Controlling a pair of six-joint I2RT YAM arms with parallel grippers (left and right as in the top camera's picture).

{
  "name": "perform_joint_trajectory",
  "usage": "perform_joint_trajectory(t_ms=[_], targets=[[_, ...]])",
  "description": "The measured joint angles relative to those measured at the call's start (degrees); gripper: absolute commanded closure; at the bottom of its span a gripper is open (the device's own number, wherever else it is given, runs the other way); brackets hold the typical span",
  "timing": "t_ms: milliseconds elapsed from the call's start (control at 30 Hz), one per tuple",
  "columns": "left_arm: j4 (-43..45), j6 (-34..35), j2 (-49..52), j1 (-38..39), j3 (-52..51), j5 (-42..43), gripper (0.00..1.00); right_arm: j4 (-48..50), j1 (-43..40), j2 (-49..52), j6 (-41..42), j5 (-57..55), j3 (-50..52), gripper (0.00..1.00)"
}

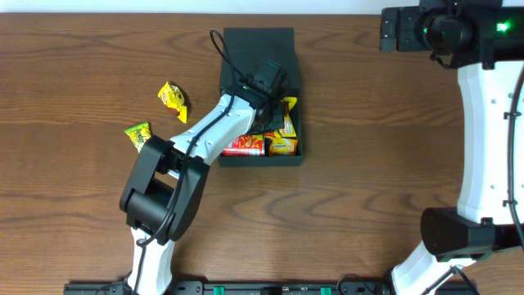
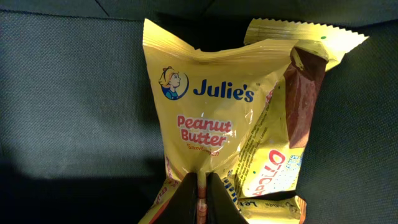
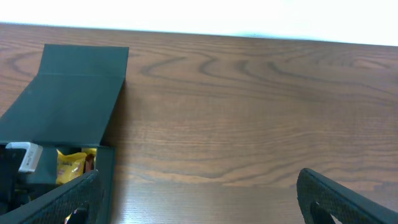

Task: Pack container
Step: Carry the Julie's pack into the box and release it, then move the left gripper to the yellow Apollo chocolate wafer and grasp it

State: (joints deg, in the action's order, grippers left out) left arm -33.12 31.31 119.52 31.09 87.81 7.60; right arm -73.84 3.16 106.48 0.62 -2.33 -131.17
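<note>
The dark teal-black container (image 1: pixel 233 43) lies open on the table, its flap lid folded back; it also shows in the right wrist view (image 3: pixel 74 93). My left gripper (image 1: pixel 277 105) is inside it, shut on the edge of a yellow Julie's Peanut Butter packet (image 2: pixel 202 118), which rests against other yellow snack packets (image 2: pixel 283 168). A red and an orange packet (image 1: pixel 282 146) lie in the box's front part. My right gripper (image 3: pixel 199 199) is open and empty, held high at the table's far right.
Two loose yellow snack packets lie on the wood left of the container: one (image 1: pixel 173 100) farther back, one yellow-green (image 1: pixel 137 133) nearer, beside my left arm. The right arm's base (image 1: pixel 467 238) stands at the front right.
</note>
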Motion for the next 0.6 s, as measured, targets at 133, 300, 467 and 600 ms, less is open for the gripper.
perform_joint_trajectory(t_ms=[133,300,467,600], targets=[[0.0,0.3,0.0,0.0,0.0,0.2,0.6,0.0,0.0,0.0,0.0,0.0,0.0,0.01],[-0.2,0.2,0.0,0.1,0.1,1.0,0.58,0.0,0.0,0.0,0.0,0.0,0.0,0.01],[-4.0,-1.2,0.1,0.2,4.6,0.8,0.59,0.0,0.0,0.0,0.0,0.0,0.0,0.01],[-9.8,-3.2,0.0,0.2,13.0,-0.6,0.7,0.0,0.0,0.0,0.0,0.2,0.0,0.01]])
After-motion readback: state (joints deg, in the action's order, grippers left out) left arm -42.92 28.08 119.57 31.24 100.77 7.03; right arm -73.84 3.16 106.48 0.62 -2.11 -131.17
